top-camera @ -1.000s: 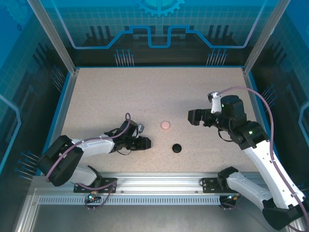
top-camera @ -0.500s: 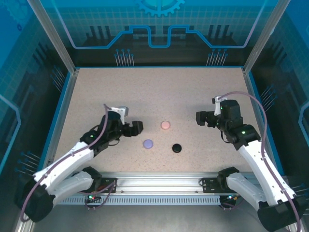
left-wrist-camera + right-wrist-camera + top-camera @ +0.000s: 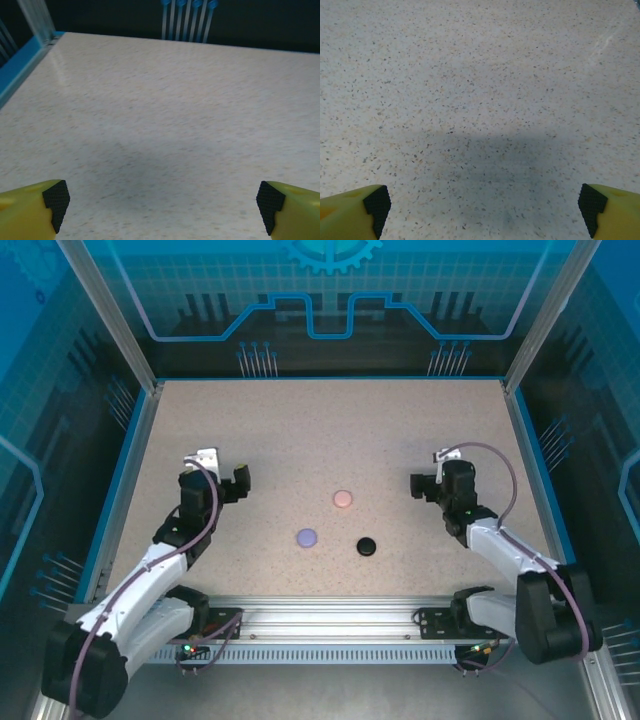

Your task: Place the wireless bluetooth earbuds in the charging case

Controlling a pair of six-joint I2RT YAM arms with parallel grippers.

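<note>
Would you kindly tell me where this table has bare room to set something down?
The speckled beige table is bare from its blue back rim down to the left gripper and right gripper. Between them, toward the near edge, it is crowded: round pink case, round lilac case, round black case.

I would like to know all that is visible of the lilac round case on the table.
The lilac round case is a small flat disc, plain, plastic by its look. It seems closed; no seam shows at this size. It lies flat on the speckled table, left of the black round case and nearer the arms than the pink round case, apart from both. Only the table touches it; the open left pincer hangs off to its left.
</note>
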